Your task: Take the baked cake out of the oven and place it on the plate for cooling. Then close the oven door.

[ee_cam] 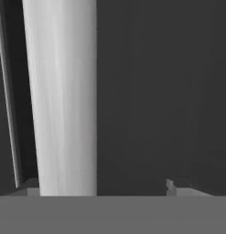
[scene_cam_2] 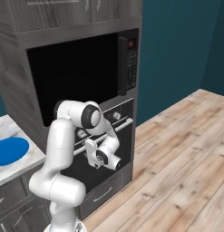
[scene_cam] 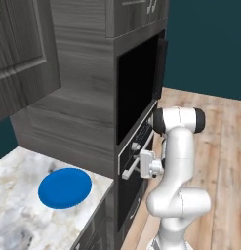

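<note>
my gripper (ee_cam: 103, 187) is open wide and sits right in front of the oven door (ee_cam: 160, 91), w/ the silver bar handle (ee_cam: 64, 100) between my two fingertips (ee_cam: 178, 185) but close to one side, not centred. the handle's long axis runs horizontal across the oven (scene_cam_2: 104, 149) in the base views, so in the hand view it goes up-down, across my jaws; i think i must shift a bit sideways before i close on it. the door looks shut, the cake i cannot see, and the plate (scene_cam: 65, 188) waits on the counter (scene_cam: 14, 166) to my left.
</note>
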